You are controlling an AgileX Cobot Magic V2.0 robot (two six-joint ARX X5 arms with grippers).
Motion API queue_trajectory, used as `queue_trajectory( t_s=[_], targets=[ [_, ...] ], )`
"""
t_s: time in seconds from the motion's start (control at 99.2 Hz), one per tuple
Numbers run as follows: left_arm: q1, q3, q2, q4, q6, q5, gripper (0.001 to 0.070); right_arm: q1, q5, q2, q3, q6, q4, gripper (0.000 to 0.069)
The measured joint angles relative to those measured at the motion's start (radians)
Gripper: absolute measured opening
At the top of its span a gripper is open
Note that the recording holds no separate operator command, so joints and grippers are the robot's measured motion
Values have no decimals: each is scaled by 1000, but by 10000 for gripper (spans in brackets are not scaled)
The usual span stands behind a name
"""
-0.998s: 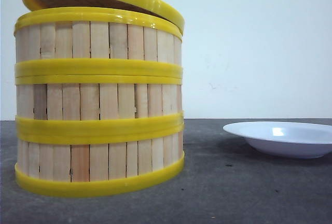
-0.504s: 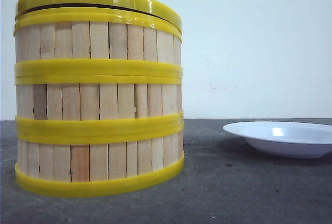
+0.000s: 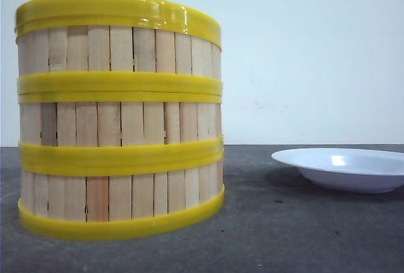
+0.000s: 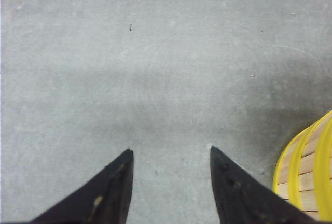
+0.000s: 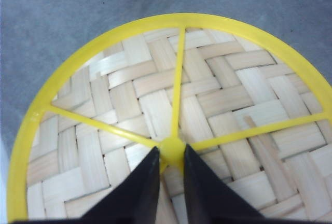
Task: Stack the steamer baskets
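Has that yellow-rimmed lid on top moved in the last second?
Yes. The lid has come down from a tilt, its left edge dropping to sit flat on the top basket, which stayed put. The right tool pinches its centre knob.

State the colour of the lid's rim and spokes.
Yellow, over a pale woven bamboo lid; clearest in the right wrist view.

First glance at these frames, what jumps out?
The tall stack of steamer baskets fills the left of the front view, capped by the woven lid sitting flush on top. The right tool pinches the lid's yellow centre knob from above. A white plate lies on the table to the stack's right, while the left tool hangs open over bare table beside the stack.
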Motion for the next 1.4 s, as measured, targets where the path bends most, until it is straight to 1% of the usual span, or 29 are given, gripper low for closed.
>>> queue_trajectory(
  t_s=[0.071,0.111,0.151,0.232,0.272,0.323,0.373,0.464,0.565,0.625,0.696,0.776,0.968,1.059,1.2,1.301,1.402],
  targets=[
    [0,0,0,0,0,0,269,0,0,0,0,-2,-1,54],
    [0,0,0,0,0,0,269,0,0,0,0,-2,0,77],
    [0,0,0,0,0,0,269,0,-6,0,0,-2,-1,129],
    [0,0,0,0,0,0,269,5,-7,0,0,-2,-3,274],
    [0,0,0,0,0,0,269,6,-8,0,0,-2,2,331],
    [0,0,0,0,0,0,269,6,-8,-1,0,-2,8,373],
    [0,0,0,0,0,0,269,2,-7,-4,0,-2,10,393],
    [0,0,0,0,0,0,269,-14,1,-30,0,-2,8,405],
    [0,0,0,0,0,10,269,-52,63,-97,0,-2,-19,409],
    [0,0,0,-1,0,40,269,-83,101,-145,0,-2,-55,409],
    [-2,0,0,-1,0,90,269,-122,146,-197,-2,-2,-100,409],
    [-12,0,-2,-1,0,131,269,-177,199,-261,-48,-2,-107,409],
    [-49,-10,-43,3,0,135,269,-329,199,-440,-296,0,-55,409],
    [-68,-45,-92,19,-4,135,269,-413,197,-547,-428,12,-24,409],
    [-90,-122,-181,20,-13,136,269,-549,193,-706,-618,40,-19,409],
    [-90,-167,-233,16,-21,136,269,-629,146,-807,-751,71,-19,409],
    [-90,-187,-258,14,-26,136,269,-671,115,-901,-872,103,-18,409]
  ],
)
